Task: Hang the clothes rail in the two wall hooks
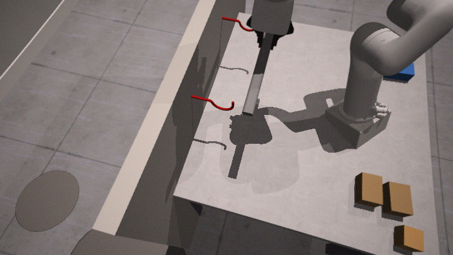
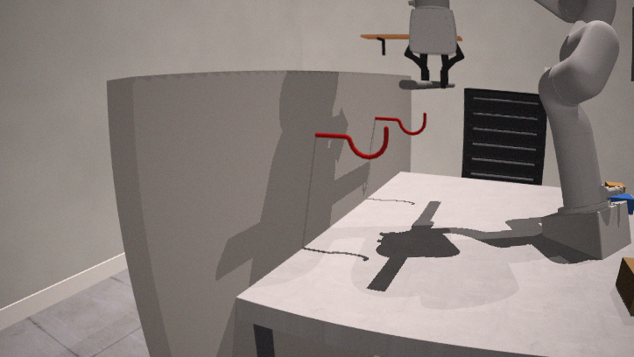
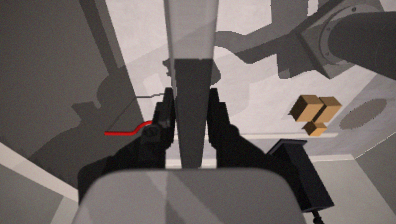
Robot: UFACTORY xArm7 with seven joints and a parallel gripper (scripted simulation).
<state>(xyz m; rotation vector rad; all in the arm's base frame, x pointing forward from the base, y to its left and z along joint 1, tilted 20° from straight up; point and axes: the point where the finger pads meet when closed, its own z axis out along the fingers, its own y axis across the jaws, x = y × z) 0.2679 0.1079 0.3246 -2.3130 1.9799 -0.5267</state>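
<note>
From the top view, the gripper (image 1: pixel 267 44) is up high near the far left corner of the white table (image 1: pixel 316 152) and it squeezes the grey clothes rail (image 1: pixel 254 91) tight between its black fingers. The rail is in the air, level, and runs along the left edge of the table, just beside the two red hooks but not in them. The near hook (image 1: pixel 215 103) curls up close to the rail's near end, and the far hook (image 1: pixel 237 24) sits beside the gripper. Both hooks stick out from the grey wall (image 1: pixel 189 104) along the left edge. Three brown boxes (image 1: pixel 388 197) sit at the near right corner, and a blue block (image 1: pixel 403 74) peeks out behind the arm by the right edge. From the side view, the rail (image 2: pixel 410 84) hangs above both hooks (image 2: pixel 370 143), with its dark shadow on the table below. From the wrist view, the two fingers press on both sides of the rail (image 3: pixel 192 45), and one red hook (image 3: pixel 127 130) shows to the left.
</note>
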